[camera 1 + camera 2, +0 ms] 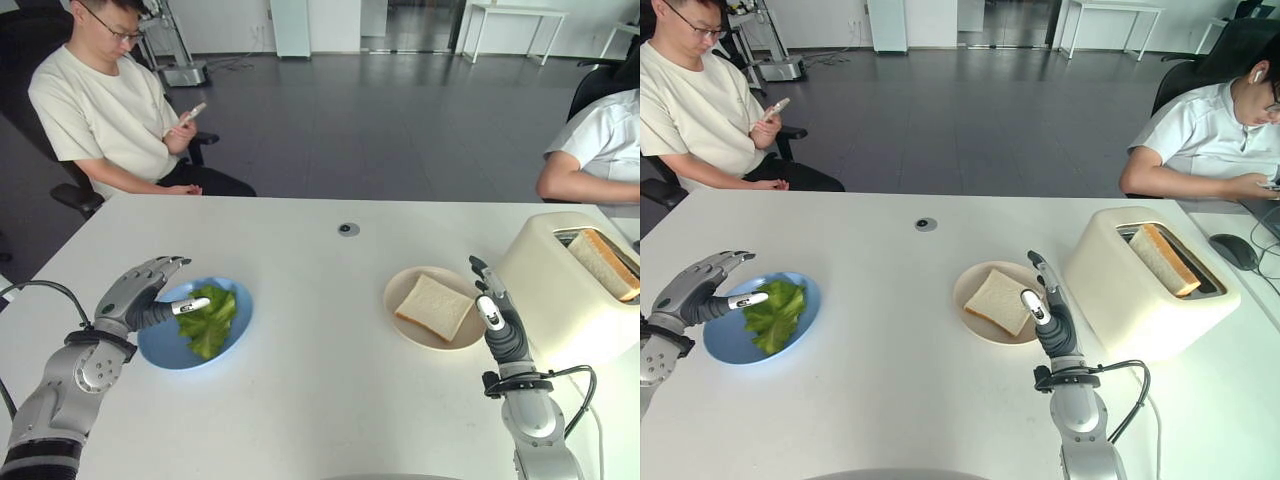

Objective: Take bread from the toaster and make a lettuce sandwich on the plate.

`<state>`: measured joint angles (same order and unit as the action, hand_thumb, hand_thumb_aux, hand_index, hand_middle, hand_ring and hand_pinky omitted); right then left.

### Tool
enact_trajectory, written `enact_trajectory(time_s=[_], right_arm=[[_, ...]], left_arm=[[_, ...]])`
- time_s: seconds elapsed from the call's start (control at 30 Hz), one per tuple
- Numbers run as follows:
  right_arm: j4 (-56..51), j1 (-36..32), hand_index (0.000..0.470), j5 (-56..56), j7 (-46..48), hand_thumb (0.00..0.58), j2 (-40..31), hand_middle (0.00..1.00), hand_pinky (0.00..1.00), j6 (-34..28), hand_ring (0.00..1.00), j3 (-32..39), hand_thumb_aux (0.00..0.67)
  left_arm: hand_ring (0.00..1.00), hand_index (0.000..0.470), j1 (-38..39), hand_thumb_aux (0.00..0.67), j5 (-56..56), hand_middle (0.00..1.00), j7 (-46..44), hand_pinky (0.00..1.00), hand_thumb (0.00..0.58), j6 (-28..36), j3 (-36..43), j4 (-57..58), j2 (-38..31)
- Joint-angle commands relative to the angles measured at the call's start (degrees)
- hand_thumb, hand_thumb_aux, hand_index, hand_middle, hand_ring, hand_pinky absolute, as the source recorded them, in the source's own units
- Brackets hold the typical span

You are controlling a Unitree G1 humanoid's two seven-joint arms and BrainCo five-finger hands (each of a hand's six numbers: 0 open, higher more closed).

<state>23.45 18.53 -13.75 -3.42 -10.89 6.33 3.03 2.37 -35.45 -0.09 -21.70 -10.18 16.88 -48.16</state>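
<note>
The left robot hand [150,290] hovers released over the lettuce [210,320] in the blue dish [165,352]. The right robot hand [495,310], released and empty, stands beside the plate [400,288] with one bread slice [433,307]. Another slice [605,262] waits in the toaster [550,300]. A shallow pinch could tear leaves or tip the dish.

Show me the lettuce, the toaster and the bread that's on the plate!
lettuce [208,320], left eye view, middle of the leaves.
toaster [1128,300], right eye view, its near side wall.
bread slice [434,307] on the plate [392,298], left eye view, its top face.
</note>
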Motion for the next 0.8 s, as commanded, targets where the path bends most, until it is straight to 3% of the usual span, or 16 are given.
enact_trajectory(time_s=[0.03,0.07,0.13,0.33,0.47,0.53,0.63,0.8], right_arm=[[1.79,2.10,0.000,-1.85,0.01,0.000,1.46,0.00,0.00,-0.09,0.00,1.84,0.000],[2.00,2.38,0.000,-2.42,-0.02,0.000,1.52,0.00,0.00,0.02,0.00,2.05,0.000],[2.23,2.60,0.000,-3.04,0.08,0.000,1.70,0.00,0.00,0.06,0.00,2.19,0.000],[2.77,2.80,0.000,-3.19,0.62,0.000,1.96,0.00,0.00,0.00,0.00,1.72,0.000],[2.87,2.75,0.000,-3.37,0.68,0.000,2.08,0.00,0.00,-0.03,0.00,1.80,0.000],[2.90,2.73,0.000,-3.46,0.74,0.000,2.03,0.00,0.00,0.02,0.00,1.81,0.000],[2.95,2.56,0.000,-3.47,0.85,0.000,1.95,0.00,0.00,0.00,0.00,1.67,0.000],[2.77,2.33,0.000,-3.74,0.94,0.000,1.96,0.00,0.00,0.13,0.00,1.74,0.000]], left_arm=[[0.00,0.162,-4.68,0.231,-5.78,0.00,2.09,0.00,0.331,-0.17,6.56,8.97,-2.64],[0.00,0.146,-4.84,0.208,-6.26,0.00,2.12,0.00,0.304,-0.20,7.96,10.13,-2.45],[0.00,0.153,-4.50,0.218,-6.78,0.00,2.66,0.00,0.316,-0.25,10.17,11.49,-1.90],[0.00,0.253,-5.58,0.360,-7.57,0.00,6.09,0.00,0.456,-0.39,14.49,17.57,-2.65],[0.00,0.289,-6.04,0.413,-7.34,0.00,6.69,0.00,0.494,-0.35,16.32,19.25,-2.93],[0.00,0.339,-6.00,0.483,-7.06,0.00,6.69,0.00,0.535,-0.30,16.80,19.47,-3.08],[0.00,0.470,-5.73,0.670,-6.26,0.00,6.92,0.00,0.580,-0.36,17.07,18.30,-3.32],[0.00,0.470,-5.57,0.670,-4.88,0.00,7.41,0.00,0.580,-0.60,15.78,13.83,-4.10]])
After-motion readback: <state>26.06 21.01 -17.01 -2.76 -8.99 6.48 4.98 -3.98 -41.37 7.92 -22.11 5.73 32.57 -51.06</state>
